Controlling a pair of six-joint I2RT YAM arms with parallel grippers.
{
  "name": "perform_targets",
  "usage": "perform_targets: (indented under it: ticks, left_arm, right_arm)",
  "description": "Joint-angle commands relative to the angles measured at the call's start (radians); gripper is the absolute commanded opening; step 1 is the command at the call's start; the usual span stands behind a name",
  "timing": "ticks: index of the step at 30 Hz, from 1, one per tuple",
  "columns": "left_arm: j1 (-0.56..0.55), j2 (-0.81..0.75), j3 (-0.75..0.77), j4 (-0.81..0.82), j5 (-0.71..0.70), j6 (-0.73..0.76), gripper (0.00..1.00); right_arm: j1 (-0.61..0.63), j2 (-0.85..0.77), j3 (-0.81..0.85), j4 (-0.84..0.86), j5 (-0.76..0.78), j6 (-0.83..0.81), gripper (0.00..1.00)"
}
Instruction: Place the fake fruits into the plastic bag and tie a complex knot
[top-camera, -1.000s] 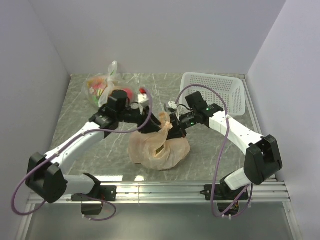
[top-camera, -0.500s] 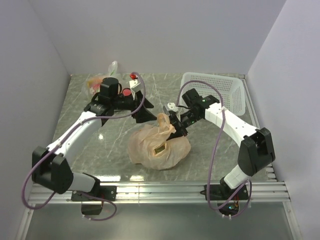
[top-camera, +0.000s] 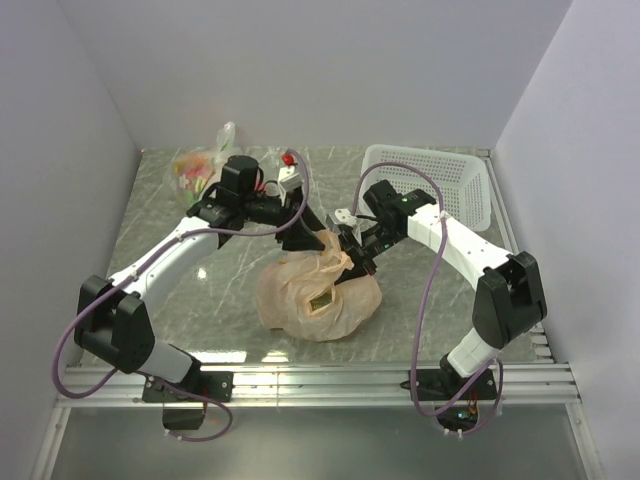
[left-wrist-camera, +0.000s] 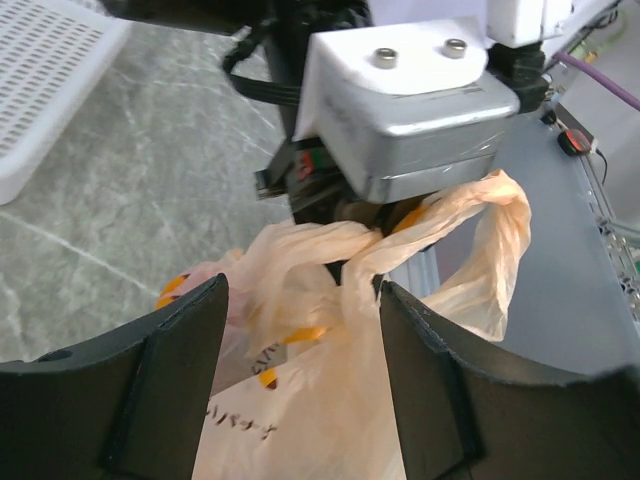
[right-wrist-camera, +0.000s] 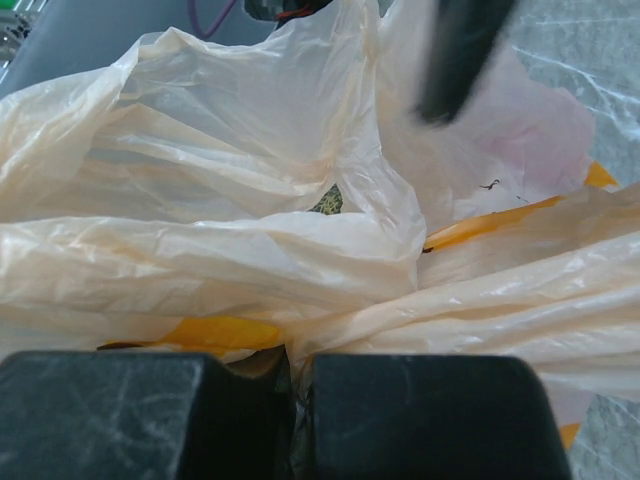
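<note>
The peach-orange plastic bag (top-camera: 320, 295) lies bulging in the middle of the table, its handles twisted into a neck at the top. My right gripper (top-camera: 350, 256) is shut on a bunch of handle plastic (right-wrist-camera: 330, 310); in the right wrist view (right-wrist-camera: 298, 372) its jaws are pressed together on it. My left gripper (top-camera: 306, 236) is open just left of the neck. In the left wrist view (left-wrist-camera: 300, 305) its fingers (left-wrist-camera: 170, 385) straddle the twisted handle (left-wrist-camera: 365, 270) without gripping it. The fake fruits are hidden inside the bag; only a small green netted patch (right-wrist-camera: 329, 201) shows.
A clear bag of mixed fruits (top-camera: 196, 170) lies at the back left, behind my left arm. A white slotted basket (top-camera: 432, 190) stands at the back right, behind my right arm. A metal rail runs along the near edge.
My left gripper drew back to the left from the bag's top, then came back to it, open around the twisted handle. My right gripper kept its hold on the handle.
</note>
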Motion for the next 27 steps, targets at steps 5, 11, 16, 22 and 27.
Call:
perform_targets:
  ticks: [5, 11, 16, 22, 27]
  left_arm:
    - [-0.029, -0.011, -0.007, 0.028, -0.056, 0.039, 0.48]
    - [-0.023, -0.009, 0.007, 0.008, -0.025, 0.027, 0.01]
    - [-0.023, -0.009, 0.000, 0.000, -0.010, 0.024, 0.00]
    - [-0.023, 0.014, 0.021, -0.019, -0.021, 0.028, 0.01]
    - [-0.023, 0.029, 0.029, -0.018, -0.018, 0.025, 0.01]
  right_arm:
    - [0.001, -0.021, 0.042, -0.021, -0.023, -0.002, 0.00]
    - [-0.020, -0.046, -0.001, 0.069, 0.010, 0.108, 0.31]
    - [-0.091, -0.124, -0.029, 0.169, 0.043, 0.206, 0.86]
    - [-0.172, -0.237, 0.003, 0.187, 0.061, 0.291, 0.92]
    - [-0.177, -0.382, -0.011, 0.463, 0.092, 0.505, 0.95]
